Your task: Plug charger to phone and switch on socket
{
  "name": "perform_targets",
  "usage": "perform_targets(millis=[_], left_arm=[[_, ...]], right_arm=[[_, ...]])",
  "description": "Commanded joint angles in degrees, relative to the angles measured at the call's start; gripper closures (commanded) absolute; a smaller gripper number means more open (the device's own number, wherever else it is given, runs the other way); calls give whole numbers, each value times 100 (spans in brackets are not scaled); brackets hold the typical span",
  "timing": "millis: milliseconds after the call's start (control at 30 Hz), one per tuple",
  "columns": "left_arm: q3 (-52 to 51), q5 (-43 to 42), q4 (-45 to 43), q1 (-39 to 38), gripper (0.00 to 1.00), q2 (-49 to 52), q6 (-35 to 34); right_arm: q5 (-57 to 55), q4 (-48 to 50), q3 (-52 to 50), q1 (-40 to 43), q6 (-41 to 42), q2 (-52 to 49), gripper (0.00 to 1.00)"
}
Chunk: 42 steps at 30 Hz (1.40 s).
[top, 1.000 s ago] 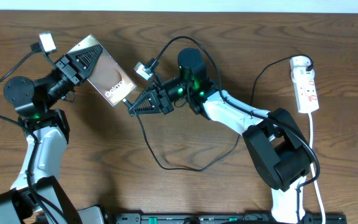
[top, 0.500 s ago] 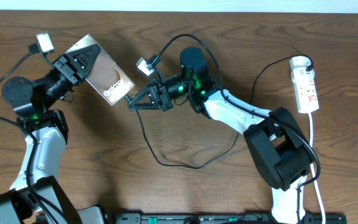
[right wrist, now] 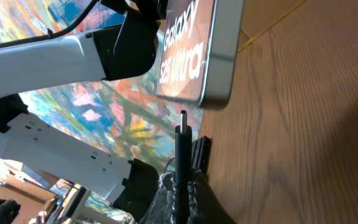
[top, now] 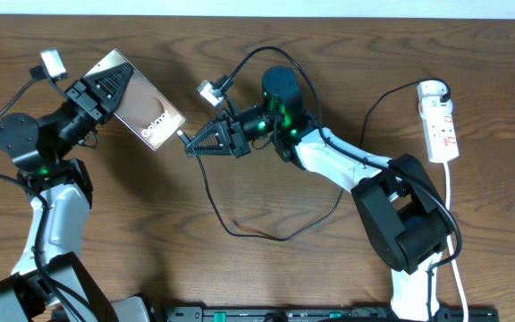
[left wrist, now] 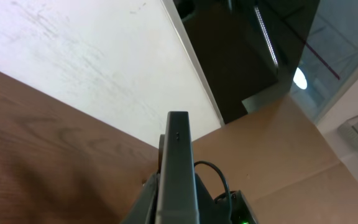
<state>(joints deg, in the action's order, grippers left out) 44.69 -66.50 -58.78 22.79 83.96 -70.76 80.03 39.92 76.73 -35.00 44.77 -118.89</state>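
Observation:
The phone (top: 142, 111), glossy brownish with white "Galaxy" lettering, is held tilted above the table with my left gripper (top: 104, 89) shut on its upper end. In the left wrist view its thin edge (left wrist: 178, 163) rises between the fingers. My right gripper (top: 191, 147) is shut on the charger's plug (right wrist: 183, 144), whose small tip points at the phone's lower end (right wrist: 217, 74), a short gap below it. The black charger cable (top: 240, 231) loops across the table. The socket (top: 440, 122), a white power strip with red marks, lies at the far right.
A white cord (top: 455, 234) runs from the socket toward the front edge. A black cable (top: 375, 105) leads to the black plug at the socket's far end. The right arm's base (top: 404, 219) stands front right. A black rail (top: 311, 314) lines the front edge.
The left arm has carried the phone a little left. The right gripper has risen slightly with the plug toward the phone's lower end. Both grips are unchanged.

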Motion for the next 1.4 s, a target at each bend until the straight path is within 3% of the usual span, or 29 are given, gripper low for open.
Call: perform_targets(millis=[0, 1367], left_arm=[[74, 168, -72, 28, 92, -15, -98], [74, -127, -70, 11, 92, -15, -129]], right_arm=[[101, 20, 79, -68, 44, 59, 99], [44, 22, 79, -186, 42, 59, 99]])
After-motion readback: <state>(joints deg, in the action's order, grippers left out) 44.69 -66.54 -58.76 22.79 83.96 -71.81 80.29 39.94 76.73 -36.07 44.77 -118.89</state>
